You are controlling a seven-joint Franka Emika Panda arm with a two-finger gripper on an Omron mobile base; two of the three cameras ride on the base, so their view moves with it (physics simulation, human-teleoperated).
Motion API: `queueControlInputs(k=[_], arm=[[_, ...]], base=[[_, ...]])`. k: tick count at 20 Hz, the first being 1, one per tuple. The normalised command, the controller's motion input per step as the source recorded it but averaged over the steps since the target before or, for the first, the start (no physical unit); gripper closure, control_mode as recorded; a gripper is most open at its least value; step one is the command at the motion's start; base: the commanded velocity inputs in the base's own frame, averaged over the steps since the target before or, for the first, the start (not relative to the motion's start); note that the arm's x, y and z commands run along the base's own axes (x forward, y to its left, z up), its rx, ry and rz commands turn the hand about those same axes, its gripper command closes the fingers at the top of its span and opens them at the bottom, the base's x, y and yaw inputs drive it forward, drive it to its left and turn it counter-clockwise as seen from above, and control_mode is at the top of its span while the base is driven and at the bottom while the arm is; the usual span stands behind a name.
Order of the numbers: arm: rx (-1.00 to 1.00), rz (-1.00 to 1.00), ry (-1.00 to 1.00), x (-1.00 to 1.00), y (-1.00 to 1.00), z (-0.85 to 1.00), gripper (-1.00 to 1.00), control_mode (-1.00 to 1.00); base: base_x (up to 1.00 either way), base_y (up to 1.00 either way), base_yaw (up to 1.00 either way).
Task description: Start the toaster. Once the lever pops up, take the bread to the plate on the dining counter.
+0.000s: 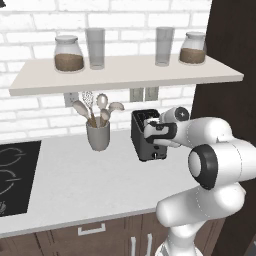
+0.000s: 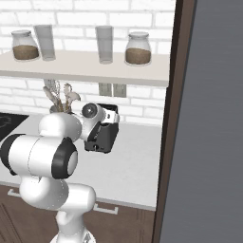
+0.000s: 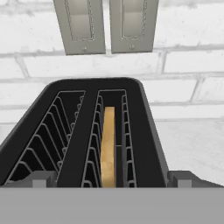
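Note:
The dark grey toaster (image 1: pixel 145 145) stands on the speckled worktop against the brick wall, also seen in the right base view (image 2: pixel 103 136). Seen from above in the hand view, the toaster (image 3: pixel 148 127) has two slots. The pale yellow-tan bread (image 3: pixel 108 144) stands sunk in the right slot; the left slot is bare. My gripper (image 3: pixel 111 180) hovers over the toaster's near end, open, its fingertips (image 3: pixel 43 178) spread about the toaster's width. The hand (image 1: pixel 160 131) covers the upper front face, and I cannot make out the lever. The plate and the dining counter are out of view.
A grey utensil cup (image 1: pixel 98 135) with spoons stands left of the toaster. The black hob (image 1: pixel 15 172) lies at the far left. A shelf (image 1: pixel 125 75) with jars and glasses hangs overhead. A tall dark panel (image 2: pixel 209 118) closes the right side. Wall outlets (image 3: pixel 105 26) sit behind the toaster.

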Motion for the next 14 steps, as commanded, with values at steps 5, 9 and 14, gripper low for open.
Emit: queueControlInputs(k=[5, 9, 14], arm=[[0.0, -0.01, 0.0, 0.0, 0.0, 0.0, -1.0, -1.0], [0.0, -0.05, 0.0, 0.0, 0.0, 0.0, -1.0, -1.0], [0.0, -0.05, 0.0, 0.0, 0.0, 0.0, -1.0, -1.0]], base=[[0.0, 0.0, 0.0], [0.0, 0.0, 0.0], [0.0, 0.0, 0.0]])
